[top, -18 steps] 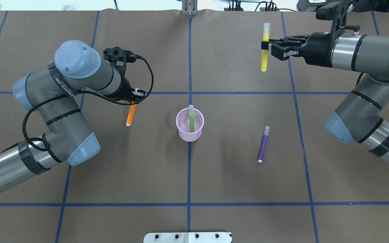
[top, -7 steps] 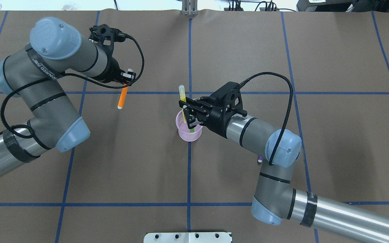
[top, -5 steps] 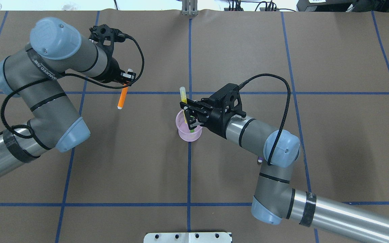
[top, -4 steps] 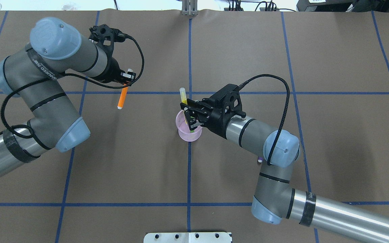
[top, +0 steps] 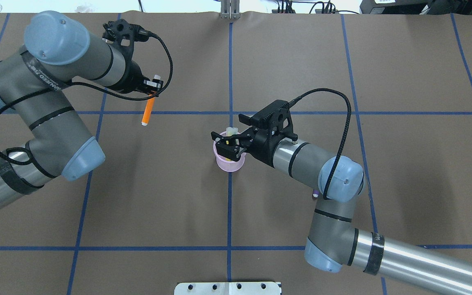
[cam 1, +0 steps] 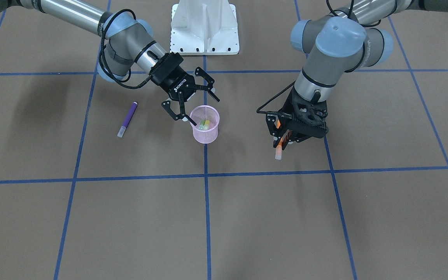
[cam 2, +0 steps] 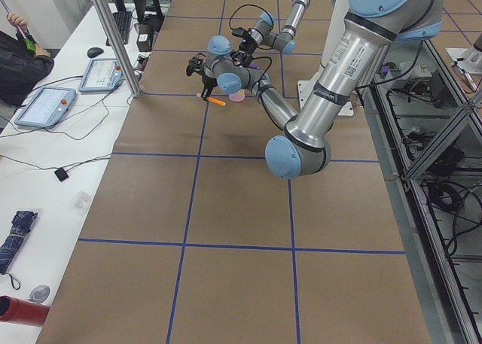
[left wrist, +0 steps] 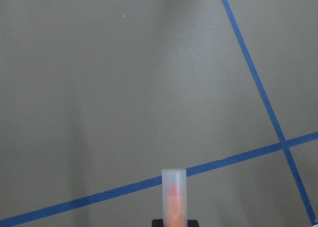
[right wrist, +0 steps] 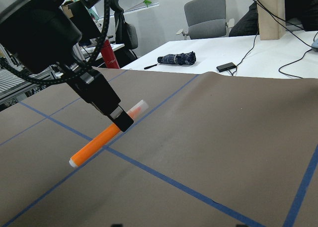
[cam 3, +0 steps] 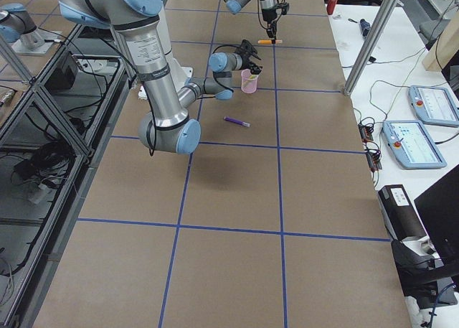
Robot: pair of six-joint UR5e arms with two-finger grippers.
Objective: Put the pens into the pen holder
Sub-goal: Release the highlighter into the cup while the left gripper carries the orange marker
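2 pens (cam 1: 204, 124) in holder (cam 1: 205, 135), orange (top: 148, 110) prob. gripped

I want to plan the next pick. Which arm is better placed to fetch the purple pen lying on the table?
Probably right. The purple pen lies near the right arm; its jaws are open and empty at the cup. The left arm holds the orange pen.

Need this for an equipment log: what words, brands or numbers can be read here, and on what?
"ROBOTIQ": on the body of the right tool, tilted in the front-facing view.
White lettering on the left arm's black band: too blurred to read.
Lettering down the right arm in the exterior right view: too small to read.
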